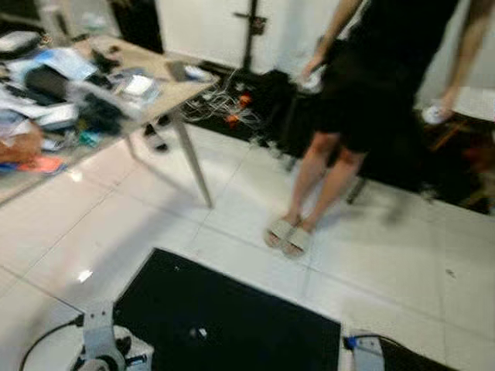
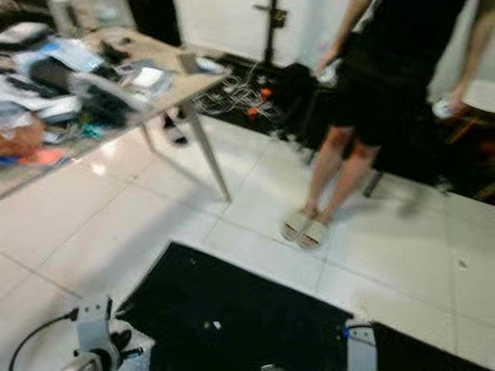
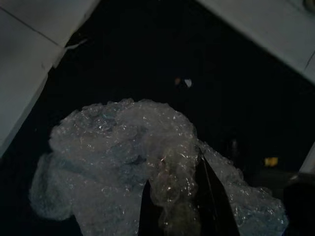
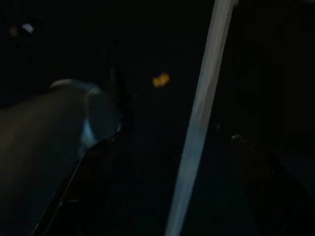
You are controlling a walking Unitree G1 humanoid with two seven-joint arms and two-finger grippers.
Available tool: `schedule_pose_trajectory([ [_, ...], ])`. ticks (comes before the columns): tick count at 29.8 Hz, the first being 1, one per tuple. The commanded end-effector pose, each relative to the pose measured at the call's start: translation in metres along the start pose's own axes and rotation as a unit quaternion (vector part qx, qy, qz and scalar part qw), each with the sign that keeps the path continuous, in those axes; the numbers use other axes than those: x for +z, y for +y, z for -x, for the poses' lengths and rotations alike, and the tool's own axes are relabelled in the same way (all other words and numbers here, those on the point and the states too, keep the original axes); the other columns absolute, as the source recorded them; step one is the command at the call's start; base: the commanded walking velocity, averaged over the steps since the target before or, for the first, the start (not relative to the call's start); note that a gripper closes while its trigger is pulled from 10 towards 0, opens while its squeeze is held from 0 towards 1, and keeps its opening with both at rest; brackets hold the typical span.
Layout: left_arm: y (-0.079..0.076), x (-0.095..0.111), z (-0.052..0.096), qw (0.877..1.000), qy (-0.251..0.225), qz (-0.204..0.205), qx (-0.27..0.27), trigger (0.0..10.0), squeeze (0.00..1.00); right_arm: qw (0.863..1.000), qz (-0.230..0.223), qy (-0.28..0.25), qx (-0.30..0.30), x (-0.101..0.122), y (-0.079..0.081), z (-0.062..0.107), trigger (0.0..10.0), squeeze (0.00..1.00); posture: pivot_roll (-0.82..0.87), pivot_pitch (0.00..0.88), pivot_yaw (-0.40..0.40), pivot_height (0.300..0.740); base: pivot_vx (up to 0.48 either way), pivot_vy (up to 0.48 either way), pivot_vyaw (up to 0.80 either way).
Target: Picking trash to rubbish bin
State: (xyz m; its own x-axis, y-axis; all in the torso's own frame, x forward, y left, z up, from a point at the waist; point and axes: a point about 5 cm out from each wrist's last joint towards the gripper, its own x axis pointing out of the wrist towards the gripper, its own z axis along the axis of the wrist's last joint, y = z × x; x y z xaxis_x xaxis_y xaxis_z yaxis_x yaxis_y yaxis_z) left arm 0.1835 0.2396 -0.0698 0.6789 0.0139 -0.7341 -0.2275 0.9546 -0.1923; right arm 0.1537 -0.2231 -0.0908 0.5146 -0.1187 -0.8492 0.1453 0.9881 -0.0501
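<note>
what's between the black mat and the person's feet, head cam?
Bare white floor tiles: nothing lies between the black mat and the person's slippered feet. The left eye view shows it, though blurred.

White tiled floor carries a black mat near the robot; far left, a cluttered surface holds papers and a pouch.

Your arms hang low, one gripper loaded.
Your left gripper has its long black fingers clamped on a crumpled wad of clear bubble wrap; your right gripper hangs with fingers spread.
</note>
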Motion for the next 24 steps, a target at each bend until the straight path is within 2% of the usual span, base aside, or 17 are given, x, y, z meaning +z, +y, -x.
schedule_pose_trajectory([
  [1,0.002,-0.007,0.002,1.0,0.014,0.004,0.011,10.0,0.0,1.0,-0.002,0.01,-0.007,-0.004,-0.004,0.001,10.0,0.0,-0.04,0.085,0.021,0.74,0.0,0.0,-0.8],
  [12,0.004,-0.016,0.004,0.999,0.029,0.019,0.027,10.0,0.0,1.0,0.0,0.016,-0.009,-0.007,-0.005,0.001,10.0,0.0,-0.05,0.082,0.023,0.74,0.0,0.0,-0.8],
  [14,0.005,-0.023,0.006,0.998,0.04,0.023,0.033,10.0,0.0,1.0,0.0,0.017,-0.009,-0.007,-0.005,0.001,10.0,0.0,-0.05,0.082,0.023,0.74,0.0,0.0,-0.8],
  [24,0.005,-0.031,0.008,0.998,0.055,0.023,0.037,10.0,0.0,1.0,0.0,0.022,-0.007,-0.01,-0.002,0.001,10.0,0.0,-0.06,0.088,0.03,0.74,0.0,0.0,-0.8],
])
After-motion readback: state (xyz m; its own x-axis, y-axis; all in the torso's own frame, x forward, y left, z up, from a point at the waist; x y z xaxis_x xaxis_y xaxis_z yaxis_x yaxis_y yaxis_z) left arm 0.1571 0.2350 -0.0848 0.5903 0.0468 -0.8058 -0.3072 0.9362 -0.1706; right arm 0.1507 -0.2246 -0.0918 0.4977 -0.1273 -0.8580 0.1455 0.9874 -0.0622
